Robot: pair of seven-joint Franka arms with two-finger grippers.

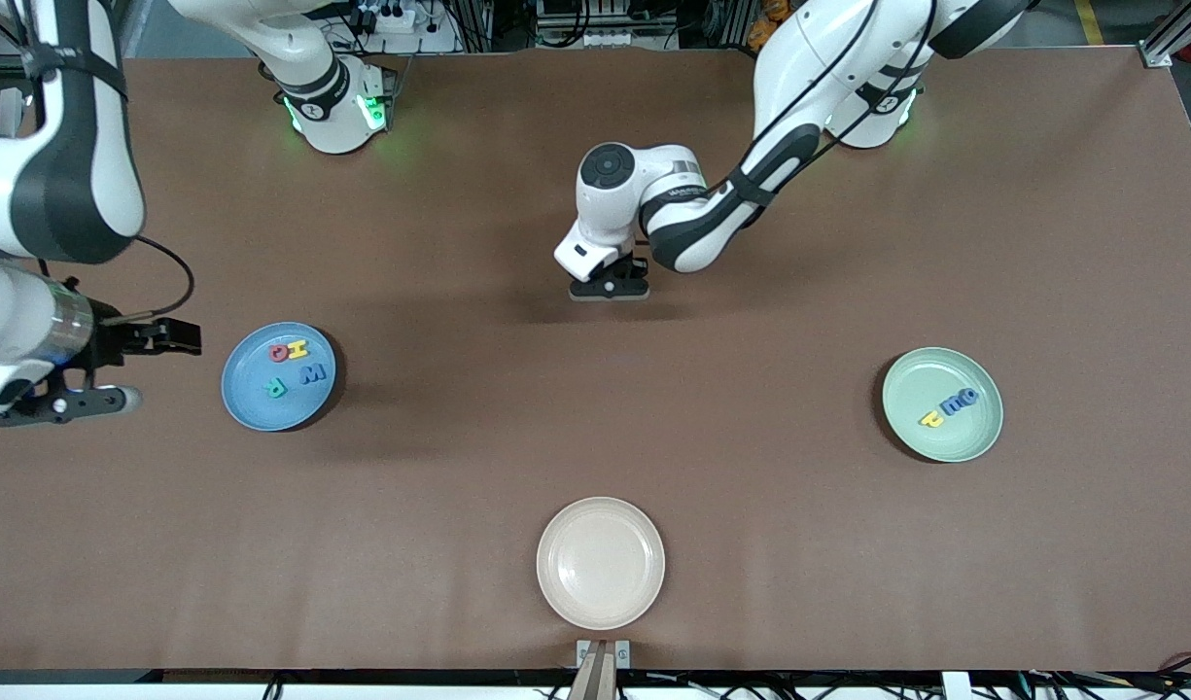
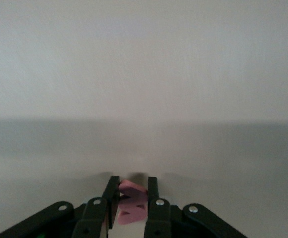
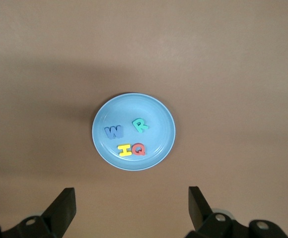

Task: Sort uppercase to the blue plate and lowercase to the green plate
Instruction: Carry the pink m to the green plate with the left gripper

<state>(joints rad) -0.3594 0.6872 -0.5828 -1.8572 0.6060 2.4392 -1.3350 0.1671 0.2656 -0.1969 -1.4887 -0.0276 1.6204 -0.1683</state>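
Observation:
My left gripper (image 1: pixel 610 289) is low over the bare middle of the table. In the left wrist view it (image 2: pixel 132 181) is shut on a pink foam lowercase letter (image 2: pixel 132 201). The blue plate (image 1: pixel 250 384) holds the uppercase: red Q (image 1: pixel 278 352), yellow I (image 1: pixel 297 350), blue W (image 1: pixel 312 373) and green R (image 1: pixel 275 388). The green plate (image 1: pixel 935 374) holds a yellow lowercase letter (image 1: pixel 930 419) and two blue ones (image 1: pixel 960 400). My right gripper (image 1: pixel 119 399) hangs open and holds nothing, over the table beside the blue plate (image 3: pixel 129 106), toward the right arm's end.
A cream plate (image 1: pixel 601 562) with nothing in it sits near the table's front edge, nearer the front camera than the left gripper. Brown table stretches between the three plates. The left arm's forearm (image 1: pixel 712 224) slants over the table's middle.

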